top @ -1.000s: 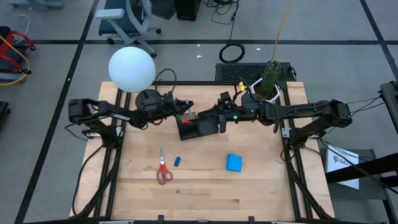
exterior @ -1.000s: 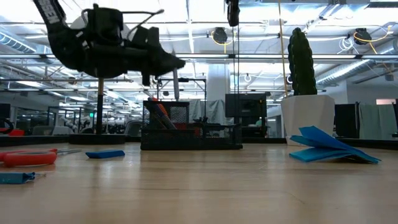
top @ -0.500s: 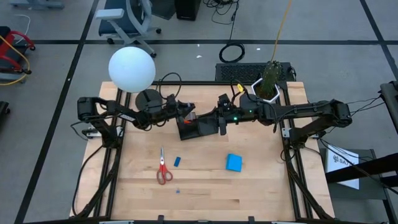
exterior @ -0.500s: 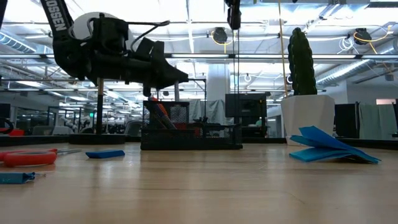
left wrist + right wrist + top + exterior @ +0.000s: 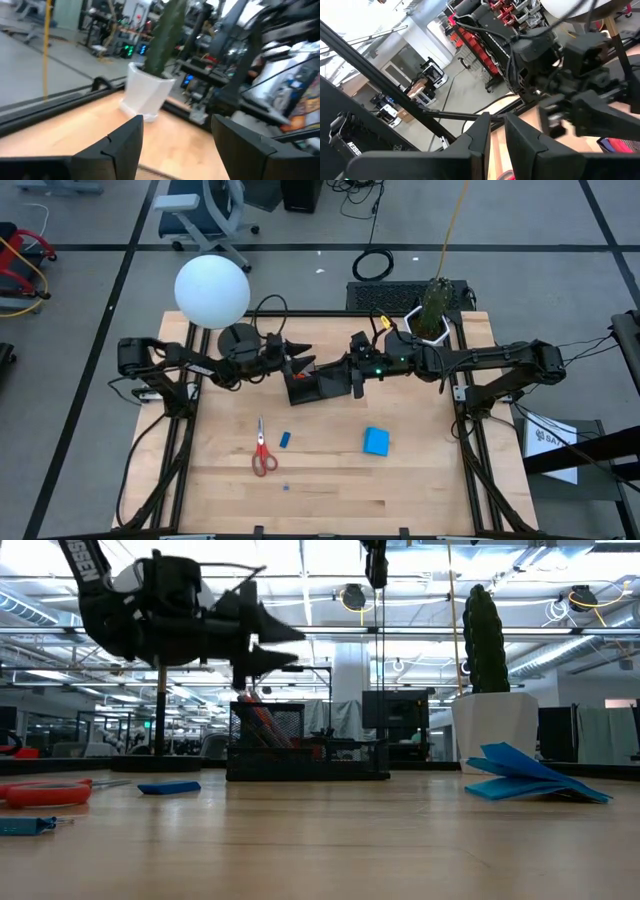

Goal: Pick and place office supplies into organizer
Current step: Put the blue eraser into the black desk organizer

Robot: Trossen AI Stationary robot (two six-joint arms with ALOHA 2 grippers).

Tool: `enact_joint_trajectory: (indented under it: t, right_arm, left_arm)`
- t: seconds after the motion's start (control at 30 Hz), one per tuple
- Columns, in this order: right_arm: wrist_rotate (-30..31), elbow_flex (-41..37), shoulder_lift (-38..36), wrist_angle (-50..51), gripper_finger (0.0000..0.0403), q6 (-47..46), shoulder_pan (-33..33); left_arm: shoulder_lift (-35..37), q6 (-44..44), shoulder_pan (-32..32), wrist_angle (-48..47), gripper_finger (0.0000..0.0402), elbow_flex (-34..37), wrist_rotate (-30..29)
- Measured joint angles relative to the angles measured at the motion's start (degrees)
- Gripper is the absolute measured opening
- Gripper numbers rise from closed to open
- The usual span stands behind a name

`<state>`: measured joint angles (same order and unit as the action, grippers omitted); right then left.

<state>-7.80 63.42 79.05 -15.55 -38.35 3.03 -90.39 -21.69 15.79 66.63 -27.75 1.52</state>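
Note:
The black organizer stands at the table's far middle. Its mesh left compartment holds orange-red pens. My left gripper hovers open just above that compartment, pointing level, nothing between its fingers. My right gripper hangs high over the organizer's right end, shut and with nothing showing in it. Red-handled scissors, a small blue eraser and a blue notepad lie flat on the near part of the wooden table.
A white plant pot with a cactus stands at the far right corner, right of the organizer. A white globe sits past the far left corner. A tiny blue piece lies toward the near edge. Bare wood lies around the notepad.
My left gripper has opened wide and rolled a little while staying above the organizer's left compartment. The thin grey pen that hung upright below its fingers is gone from there: it has been let go and has dropped toward the compartment.

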Motion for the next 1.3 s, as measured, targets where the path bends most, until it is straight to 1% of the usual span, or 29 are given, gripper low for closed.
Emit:
enact_joint_trajectory:
  t: [0.07,0.13,0.2,0.37,0.57,0.8,0.97,1.03,1.13,1.3]
  right_arm:
    - [0.04,0.0,0.0,-0.02,0.0047,0.12,0.0]
    - [0.05,0.0,0.0,-0.12,0.0047,0.38,0.0]
    - [0.12,0.0,0.0,-1.02,0.0047,0.69,0.0]
    - [0.8,0.0,0.0,-5.57,0.0047,2.06,0.0]
    - [5.58,0.0,0.0,-6.47,0.0047,3.98,0.36]
    - [6.46,0.0,0.0,-5.77,0.0047,3.08,2.38]
    - [6.49,0.0,0.0,-5.44,0.0047,3.04,4.32]
    - [6.49,0.0,0.0,-5.15,0.0047,2.64,5.25]
    - [6.5,0.0,0.0,-5.05,0.0047,0.93,6.87]
    - [6.37,0.0,0.0,-4.84,0.0047,-0.01,8.92]
  left_arm:
    - [2.26,0.6,-1.0,-0.2,0.0239,0.0,0.0]
    - [5.36,1.84,-1.95,-3.12,0.0233,0.0,0.02]
    - [8.71,2.92,-2.82,-7.57,0.0225,0.0,-0.02]
    - [17.63,3.4,-4.63,-22.26,0.0206,-0.02,0.08]
    - [28.55,5.3,-8.13,-36.23,0.019,-0.02,0.0]
    - [37.97,4.45,-14.5,-49.0,0.0174,-0.07,-3.86]
    - [41.21,0.96,-19.86,-53.19,0.0161,-0.1,-7.22]
    - [41.5,-0.06,-22.3,-56.19,0.0157,-1.29,-8.53]
    - [41.11,-0.99,-25.95,-63.95,0.0152,-5.24,-10.91]
    - [38.09,-1.4,-31.04,-80.86,0.0152,-15.16,-16.72]
